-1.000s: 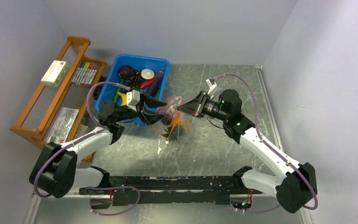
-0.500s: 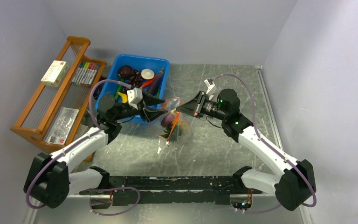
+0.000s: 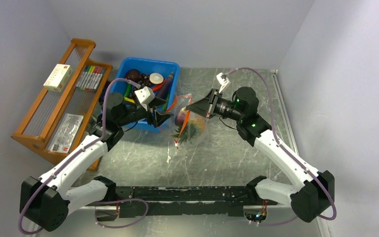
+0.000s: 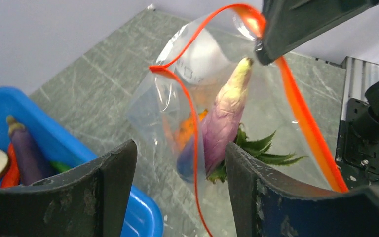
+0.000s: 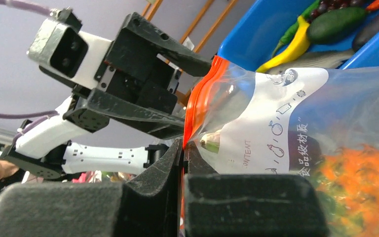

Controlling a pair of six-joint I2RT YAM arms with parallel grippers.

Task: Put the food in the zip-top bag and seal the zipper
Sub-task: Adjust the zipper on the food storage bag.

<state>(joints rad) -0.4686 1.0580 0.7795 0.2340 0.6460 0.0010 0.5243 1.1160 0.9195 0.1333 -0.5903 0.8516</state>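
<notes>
The right fingers (image 5: 170,160) are pressed together on the zipper (image 4: 301,118), holding the zip-top bag (image 3: 192,126) up by its mouth — a purple vegetable (image 4: 222,123) and the pineapple (image 4: 259,148) lie inside. The left fingers (image 4: 113,173) stand apart, empty, just beside the open mouth, near the blue bin (image 3: 172,69).

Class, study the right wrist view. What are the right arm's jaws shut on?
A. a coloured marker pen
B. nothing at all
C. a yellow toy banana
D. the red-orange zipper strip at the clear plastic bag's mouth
D: the right arm's jaws are pressed together, with the red-orange zipper strip of the clear plastic bag pinched between them.
</notes>
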